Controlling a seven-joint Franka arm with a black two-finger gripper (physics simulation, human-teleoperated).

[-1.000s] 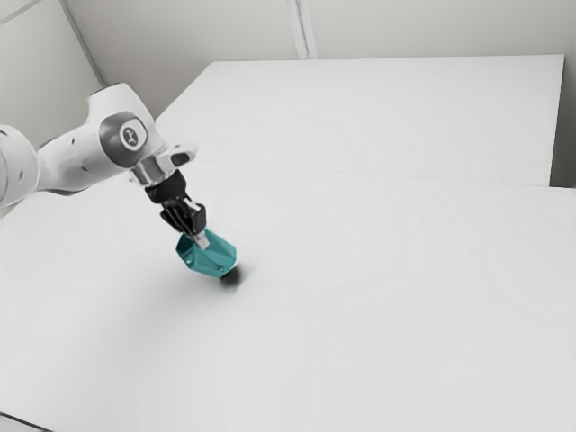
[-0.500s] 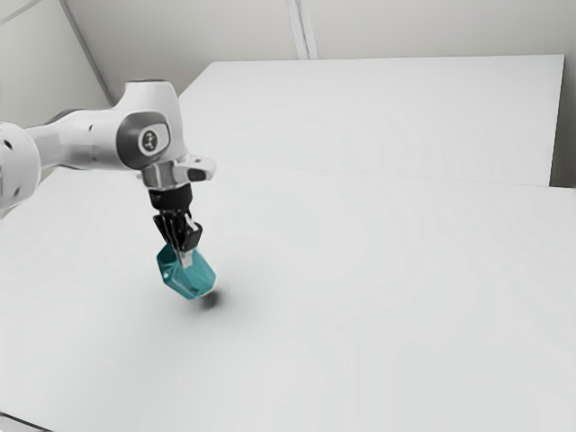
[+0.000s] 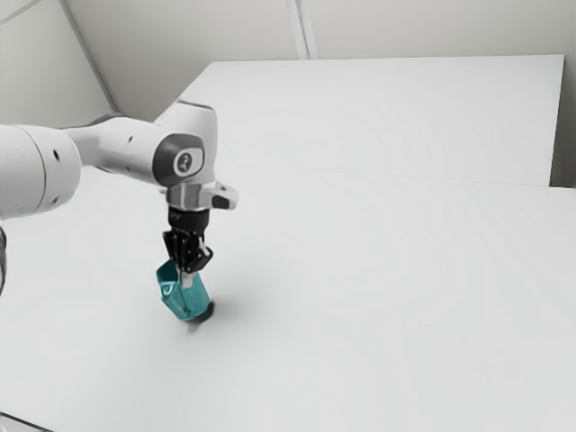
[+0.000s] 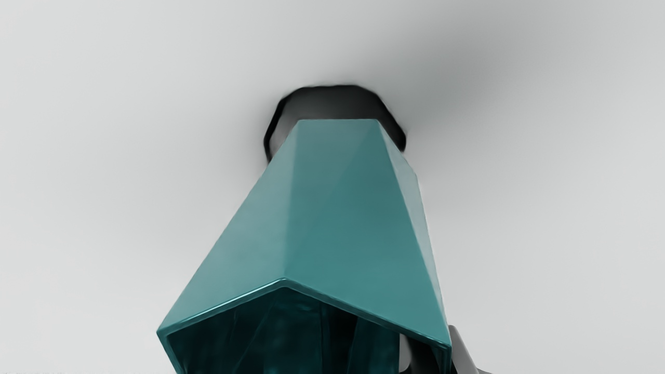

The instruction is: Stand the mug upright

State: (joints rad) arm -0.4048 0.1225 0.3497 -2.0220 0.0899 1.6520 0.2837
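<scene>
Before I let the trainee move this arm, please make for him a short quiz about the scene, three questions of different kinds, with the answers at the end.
1. Choose one. How is the mug now?
a) upright
b) upside down
c) tilted

2. True or false: the gripper holds the mug by its wall, with one finger inside and one outside.

3. Fill in one word: in the exterior view, the mug's mouth leans toward the view's ____.

Key: 1 c; 2 true; 3 left.
</scene>
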